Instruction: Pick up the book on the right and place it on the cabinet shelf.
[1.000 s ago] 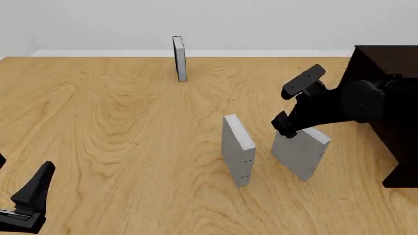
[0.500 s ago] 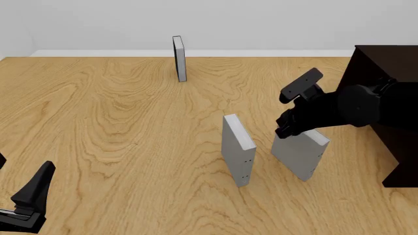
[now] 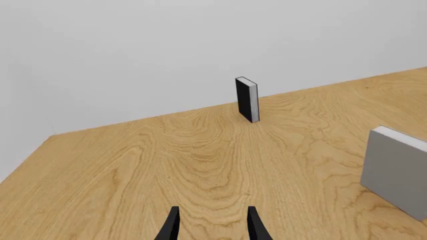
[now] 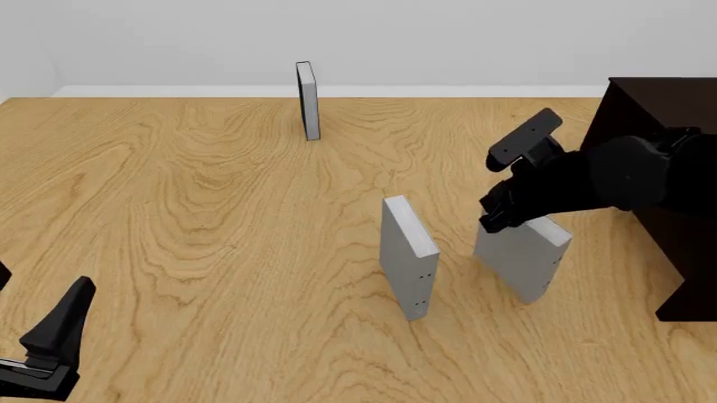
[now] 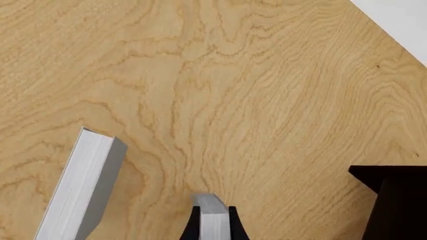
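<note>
We counted three books on the table point(image 4: 201, 218): the book point(image 4: 518, 256) of the task at the right, a dotted grey book point(image 4: 409, 256) just to its left, and a thin dark-sided book point(image 4: 307, 99) far back near the wall. We counted one cabinet point(image 4: 672, 201), at the right edge, and two arms.

The right gripper point(image 4: 499, 217) was closed on the top edge of the book. The book was tilted and stood near the cabinet, not on its shelf; whether its lower edge touched the table we could not tell.

The right wrist view showed what the front view hid: both fingers point(image 5: 191, 225) pressed against the two faces of the book point(image 5: 212, 220), with the dotted grey book point(image 5: 83, 185) well to one side. The left wrist view showed the left gripper point(image 3: 212, 225) with its fingers parted by a narrow gap and nothing between them. The front view alone showed the left gripper point(image 4: 50, 344) low at the near left, well apart from all books.

Compared with half a second earlier, the held book and the right gripper had shifted slightly up and to the right, toward the cabinet. The left arm and the other two books had not moved.
</note>
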Controlling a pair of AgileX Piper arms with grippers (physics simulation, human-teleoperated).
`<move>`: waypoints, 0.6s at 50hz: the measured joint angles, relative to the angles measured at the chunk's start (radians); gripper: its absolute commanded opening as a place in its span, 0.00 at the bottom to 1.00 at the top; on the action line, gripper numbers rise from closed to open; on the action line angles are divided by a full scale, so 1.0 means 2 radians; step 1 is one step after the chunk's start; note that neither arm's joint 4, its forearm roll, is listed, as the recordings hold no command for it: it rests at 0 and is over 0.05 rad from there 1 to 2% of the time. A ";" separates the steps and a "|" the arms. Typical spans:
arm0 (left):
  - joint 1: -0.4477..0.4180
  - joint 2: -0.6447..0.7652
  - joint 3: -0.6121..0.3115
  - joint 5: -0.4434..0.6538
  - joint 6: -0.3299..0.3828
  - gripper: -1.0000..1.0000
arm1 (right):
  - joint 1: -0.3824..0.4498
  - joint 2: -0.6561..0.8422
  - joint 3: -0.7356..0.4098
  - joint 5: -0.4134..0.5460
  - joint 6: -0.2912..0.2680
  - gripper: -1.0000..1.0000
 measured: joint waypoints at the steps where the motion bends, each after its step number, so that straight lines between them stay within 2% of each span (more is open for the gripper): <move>1: 0.000 0.000 0.000 0.000 0.000 1.00 | 0.000 -0.002 -0.001 0.001 -0.001 0.00; 17: -0.002 0.000 0.000 0.000 0.004 1.00 | -0.011 -0.026 -0.017 0.022 -0.022 0.00; 30: -0.003 0.000 0.000 0.001 0.007 1.00 | -0.021 -0.056 -0.021 0.018 -0.047 0.00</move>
